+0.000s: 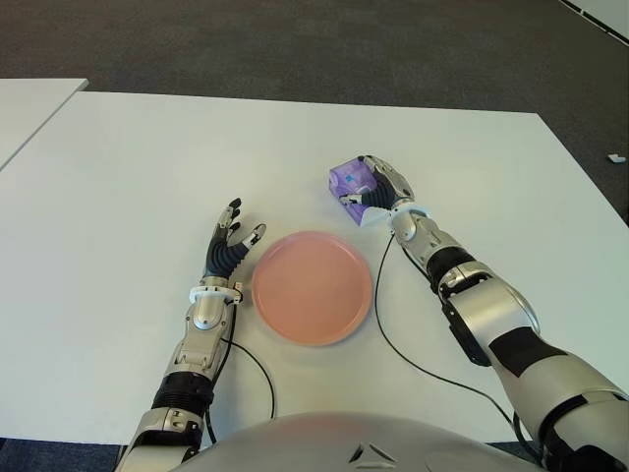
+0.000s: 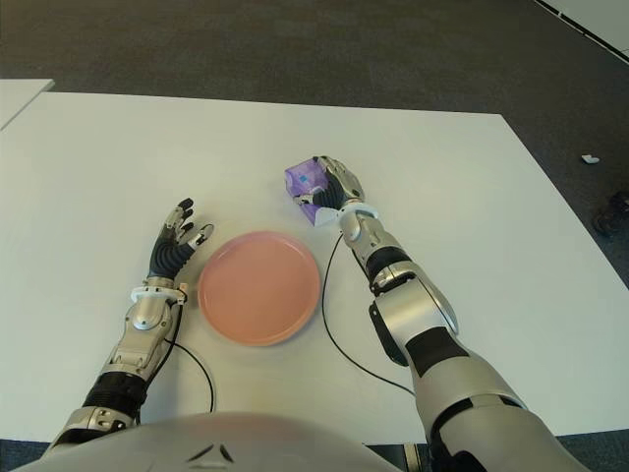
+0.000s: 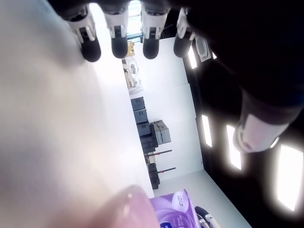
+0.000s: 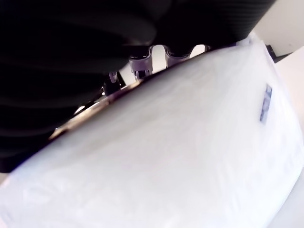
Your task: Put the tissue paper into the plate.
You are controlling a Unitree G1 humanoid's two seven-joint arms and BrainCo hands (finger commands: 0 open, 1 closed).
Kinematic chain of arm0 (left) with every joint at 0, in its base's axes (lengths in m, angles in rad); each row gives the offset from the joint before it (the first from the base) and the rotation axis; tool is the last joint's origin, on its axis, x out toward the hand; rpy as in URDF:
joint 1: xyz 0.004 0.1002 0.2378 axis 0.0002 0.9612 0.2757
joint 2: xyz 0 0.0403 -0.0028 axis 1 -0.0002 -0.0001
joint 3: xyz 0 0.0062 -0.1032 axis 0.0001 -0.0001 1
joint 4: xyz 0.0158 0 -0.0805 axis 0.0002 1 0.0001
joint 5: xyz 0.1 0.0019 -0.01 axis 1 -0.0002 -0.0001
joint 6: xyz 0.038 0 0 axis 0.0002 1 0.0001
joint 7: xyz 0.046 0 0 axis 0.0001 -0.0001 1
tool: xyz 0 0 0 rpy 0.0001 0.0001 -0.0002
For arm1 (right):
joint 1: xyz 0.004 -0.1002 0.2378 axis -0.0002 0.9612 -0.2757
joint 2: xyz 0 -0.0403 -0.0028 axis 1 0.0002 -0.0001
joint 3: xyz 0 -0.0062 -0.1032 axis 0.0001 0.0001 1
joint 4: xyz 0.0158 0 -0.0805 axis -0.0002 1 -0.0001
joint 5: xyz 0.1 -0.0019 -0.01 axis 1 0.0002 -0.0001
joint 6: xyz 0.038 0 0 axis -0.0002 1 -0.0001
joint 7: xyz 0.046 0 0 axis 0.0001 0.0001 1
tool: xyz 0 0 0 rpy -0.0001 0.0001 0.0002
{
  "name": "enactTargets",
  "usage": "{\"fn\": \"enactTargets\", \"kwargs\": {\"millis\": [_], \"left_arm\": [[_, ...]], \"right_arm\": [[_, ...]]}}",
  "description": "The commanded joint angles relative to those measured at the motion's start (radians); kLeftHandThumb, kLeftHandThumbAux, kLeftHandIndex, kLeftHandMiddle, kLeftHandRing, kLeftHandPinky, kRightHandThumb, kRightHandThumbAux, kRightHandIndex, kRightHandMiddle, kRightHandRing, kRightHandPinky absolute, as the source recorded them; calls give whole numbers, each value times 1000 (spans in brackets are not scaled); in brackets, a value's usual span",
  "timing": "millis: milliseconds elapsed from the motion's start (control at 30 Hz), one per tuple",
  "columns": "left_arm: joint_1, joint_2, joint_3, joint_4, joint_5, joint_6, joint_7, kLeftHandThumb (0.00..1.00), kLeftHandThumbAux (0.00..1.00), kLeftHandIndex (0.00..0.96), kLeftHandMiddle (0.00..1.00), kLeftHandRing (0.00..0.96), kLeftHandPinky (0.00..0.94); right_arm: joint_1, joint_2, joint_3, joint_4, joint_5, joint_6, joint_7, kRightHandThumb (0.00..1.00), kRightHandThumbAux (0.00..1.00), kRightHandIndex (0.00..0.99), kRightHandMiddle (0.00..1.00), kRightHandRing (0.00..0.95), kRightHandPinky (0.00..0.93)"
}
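A white table fills most of the left eye view, with dark carpet across the top of the frame. A round pink plate sits low in the centre, bare inside.

The tissue paper, a purple and white soft pack, lies on the table up and to the right of the plate, close to its rim but apart from it. Its long axis runs diagonally, from the upper left, where the purple end shows, down toward the lower right, where a white end peeks out below the fingers.

The right hand reaches in from the lower right of the frame and covers the pack's right side, its fingers spread over the top and the thumb against the near face, but the pack is not gripped. In the right wrist view the white wrapping fills nearly the whole picture, pressed under the dark palm.

The left hand shows just left of the plate, fingers straight and slightly spread, pointing toward the top of the frame and holding nothing. Its wrist view shows the fingertips extended in a row.
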Motion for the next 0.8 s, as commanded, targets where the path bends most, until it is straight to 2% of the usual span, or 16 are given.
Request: {"fn": "enactTargets", "kwargs": {"millis": [33,467,567,800], "left_arm": [[50,-6,-8,42,3,46,3,15,572,0,0,0,0],[52,-4,-6,43,6,44,7,12,573,0,0,0,0],[52,-5,-6,45,3,41,5,10,569,0,0,0,0],[53,-11,-5,41,1,43,6,10,559,0,0,0,0]], "right_arm": [[35,1,14,3,-15,-8,-1,209,561,0,22,0,0],[63,16,33,13,-27,-1,-16,169,523,0,40,1,0],[92,35,71,32,-59,14,-29,161,517,0,51,8,0],[109,38,125,54,-102,33,-32,132,497,0,61,18,0]]}}
